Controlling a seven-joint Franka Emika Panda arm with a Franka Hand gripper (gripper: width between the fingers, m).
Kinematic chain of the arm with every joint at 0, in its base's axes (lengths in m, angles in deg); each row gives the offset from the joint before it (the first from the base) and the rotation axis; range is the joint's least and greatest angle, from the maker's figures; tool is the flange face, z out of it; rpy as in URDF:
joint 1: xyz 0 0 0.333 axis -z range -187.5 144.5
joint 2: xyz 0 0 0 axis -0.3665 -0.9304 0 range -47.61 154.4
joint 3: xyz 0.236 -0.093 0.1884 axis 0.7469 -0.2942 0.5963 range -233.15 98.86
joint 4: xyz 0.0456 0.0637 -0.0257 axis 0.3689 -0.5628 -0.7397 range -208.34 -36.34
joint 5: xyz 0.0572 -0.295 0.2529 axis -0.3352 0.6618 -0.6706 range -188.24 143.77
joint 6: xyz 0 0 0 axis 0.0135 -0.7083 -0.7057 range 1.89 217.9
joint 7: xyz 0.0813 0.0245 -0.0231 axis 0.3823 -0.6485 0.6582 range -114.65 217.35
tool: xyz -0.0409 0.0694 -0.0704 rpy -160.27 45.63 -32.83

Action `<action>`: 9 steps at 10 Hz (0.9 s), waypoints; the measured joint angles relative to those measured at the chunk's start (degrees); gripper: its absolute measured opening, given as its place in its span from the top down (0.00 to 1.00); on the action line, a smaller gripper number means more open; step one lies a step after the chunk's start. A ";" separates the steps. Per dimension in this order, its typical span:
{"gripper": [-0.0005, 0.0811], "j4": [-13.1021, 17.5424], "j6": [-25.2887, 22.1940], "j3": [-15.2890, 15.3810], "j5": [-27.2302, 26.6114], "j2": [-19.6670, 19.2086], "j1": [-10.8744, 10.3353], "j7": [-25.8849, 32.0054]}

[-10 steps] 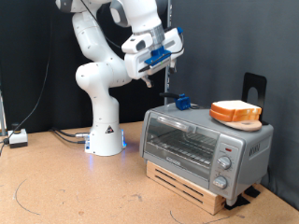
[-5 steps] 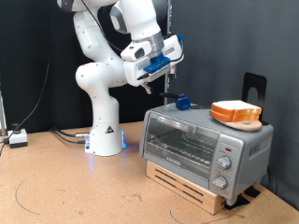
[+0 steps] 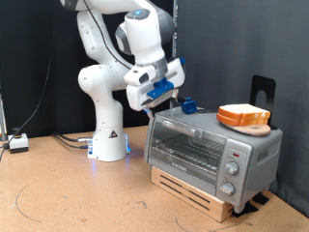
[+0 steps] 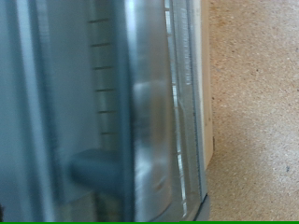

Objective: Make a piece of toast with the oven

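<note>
Toast [image 3: 243, 117] sat on oven [image 3: 212, 153] roof at right, door shut. Gripper [image 3: 154, 104] hovered over oven's left top corner — finger state unclear, nothing visibly held.

Ext cam wide, front-on; wrist cam v. close; both share oven [image 3: 212, 147] [image 4: 140, 112].

The white arm bends forward from its base, end effector [image 3: 152, 104] angled downward, fingers indistinct.
</note>
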 joint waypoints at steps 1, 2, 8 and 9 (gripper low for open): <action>0.00 -1.11 2.54 0.00 0.27 -1.45 0.01 0.03; 0.00 -1.90 4.64 0.00 0.37 -2.92 0.01 0.03; 0.00 -2.11 9.58 -1.50 -0.73 -7.51 0.00 1.34; 0.00 -1.97 9.71 -2.08 -0.89 -7.87 0.01 1.80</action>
